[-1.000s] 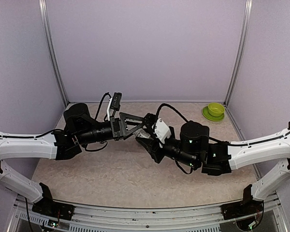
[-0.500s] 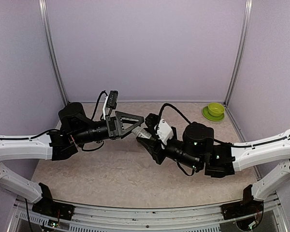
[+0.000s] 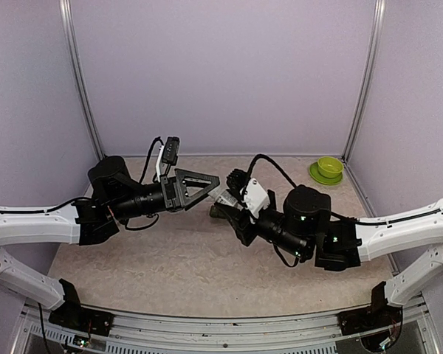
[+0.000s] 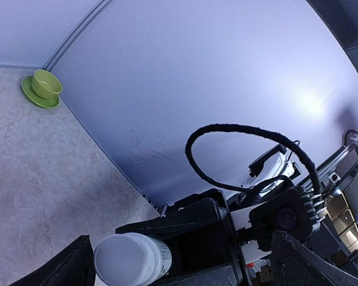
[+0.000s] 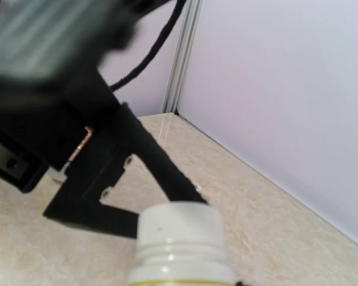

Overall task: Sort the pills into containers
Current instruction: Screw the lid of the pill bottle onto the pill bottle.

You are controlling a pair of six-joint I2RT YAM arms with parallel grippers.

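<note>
Right claw is clamped round the body of the white pill bottle, holding it above the middle of the worktop with the cap pointing at the left claw. That one is spread wide, the bottle just off its tips and nothing in it. The bottle looks like light, rigid plastic with smooth, slippery walls, so it should stand a firm squeeze. The cap is the place to take it, gripped across its sides and twisted while the right claw braces the body. The containers are hard to place. A dark shape on the worktop beneath the bottle might be them.
</note>
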